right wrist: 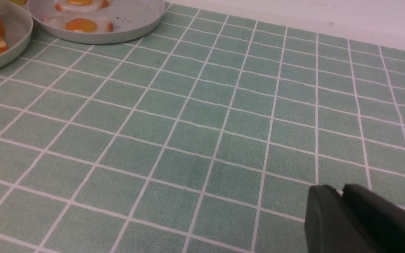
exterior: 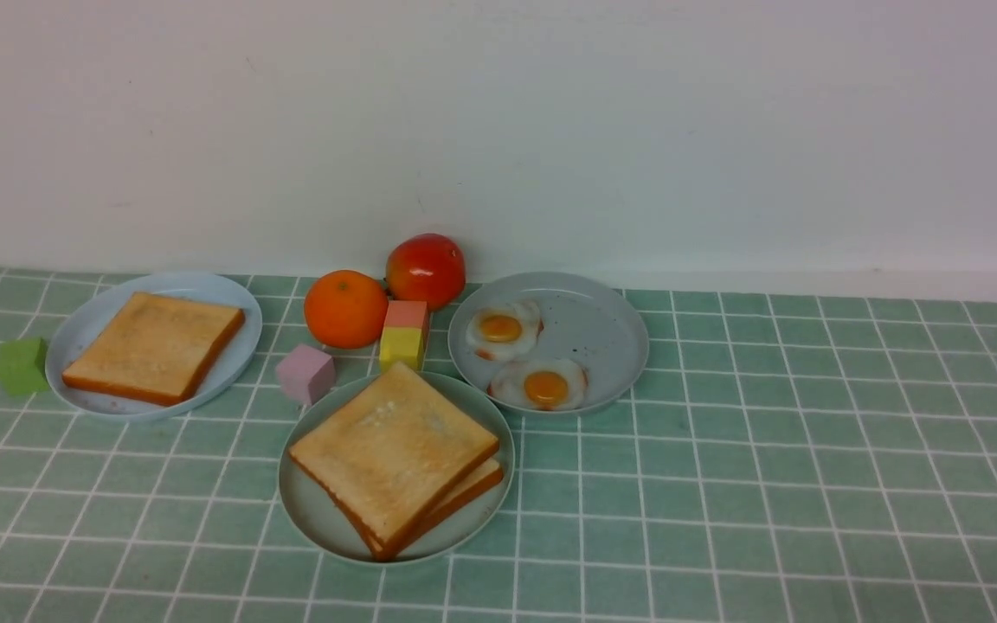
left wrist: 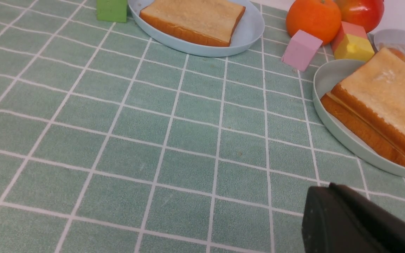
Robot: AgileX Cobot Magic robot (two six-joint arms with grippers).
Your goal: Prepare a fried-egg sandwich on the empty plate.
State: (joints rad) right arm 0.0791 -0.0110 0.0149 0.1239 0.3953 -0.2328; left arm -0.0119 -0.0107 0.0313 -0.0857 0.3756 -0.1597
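sandwich [exterior: 395, 459] on mint plate [exterior: 308, 510] | left gripper [left wrist: 329, 196] closed, empty, nearby | right gripper [right wrist: 339, 193] slightly parted, well apart

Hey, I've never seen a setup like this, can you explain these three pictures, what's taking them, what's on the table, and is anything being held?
This is a two-armed robot. One picture looks forward from between its arms; the other two come from cameras on its wrists. On the green checked cloth, the mint-green plate holds two stacked toast slices, the light-blue plate one toast slice, and the grey speckled plate two fried eggs. Nearby sit an orange, a red fruit and small coloured blocks. The dark shapes in the wrist views are the left hand, shut, and the right hand, slightly parted. Neither holds anything.
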